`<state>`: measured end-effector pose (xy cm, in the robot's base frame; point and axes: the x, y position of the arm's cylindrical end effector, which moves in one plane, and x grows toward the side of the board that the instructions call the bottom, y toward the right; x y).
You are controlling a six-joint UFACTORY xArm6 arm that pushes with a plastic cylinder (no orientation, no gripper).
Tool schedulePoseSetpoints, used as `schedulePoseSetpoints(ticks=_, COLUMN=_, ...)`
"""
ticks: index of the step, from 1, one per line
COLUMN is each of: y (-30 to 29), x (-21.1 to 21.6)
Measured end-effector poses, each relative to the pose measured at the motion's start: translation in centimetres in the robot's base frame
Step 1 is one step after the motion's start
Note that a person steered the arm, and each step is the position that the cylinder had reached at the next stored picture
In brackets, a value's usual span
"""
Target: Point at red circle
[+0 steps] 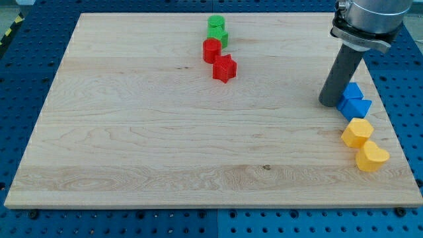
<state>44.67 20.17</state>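
Note:
The red circle (211,50) sits near the view's top centre of the wooden board (132,132). A red star (225,68) touches it at its lower right. Two green blocks (217,31) sit just above it. My tip (330,102) is at the end of the dark rod on the view's right, far from the red circle. It stands right beside the left edge of two blue blocks (353,100).
Two yellow blocks sit below the blue ones near the board's right edge: a hexagon-like one (357,132) and a heart-like one (372,157). The blue perforated table surrounds the board.

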Motion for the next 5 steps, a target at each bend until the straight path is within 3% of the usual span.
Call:
schedulePoseSetpoints(ticks=1, y=-0.4, x=0.0)
schedulePoseSetpoints(ticks=3, y=-8.1, x=0.0)
schedulePoseSetpoints(ticks=5, y=-7.9, x=0.0)
